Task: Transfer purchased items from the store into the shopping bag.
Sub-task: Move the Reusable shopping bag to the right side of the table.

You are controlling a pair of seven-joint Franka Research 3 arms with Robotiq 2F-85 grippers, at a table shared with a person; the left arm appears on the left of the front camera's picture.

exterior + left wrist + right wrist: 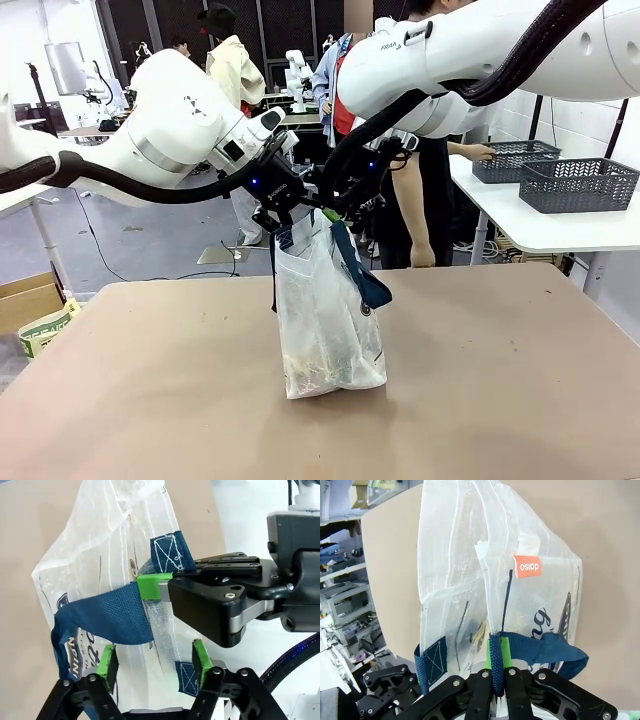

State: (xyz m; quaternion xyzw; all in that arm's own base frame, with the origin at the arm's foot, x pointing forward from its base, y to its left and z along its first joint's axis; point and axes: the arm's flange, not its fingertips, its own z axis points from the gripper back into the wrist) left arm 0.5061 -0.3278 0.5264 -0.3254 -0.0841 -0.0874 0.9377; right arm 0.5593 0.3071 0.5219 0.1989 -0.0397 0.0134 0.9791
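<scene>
My right gripper (499,655) is clamped on the shopping bag (328,320) at its navy strap (545,649), pinching the rim and holding the bag's top up. The bag's base rests on the surface (500,390). My left gripper (154,657) has its pads apart on either side of that same rim, just beside the right one. Yellowish packets (318,368) show dimly through the bag's bottom.

Left claw (153,657) spread; right claw (499,655) clamped; both side by side.

Open left pincer (154,659) flanks the shopping bag (100,555); right pincer (154,584) pinches its strap (110,620).
</scene>
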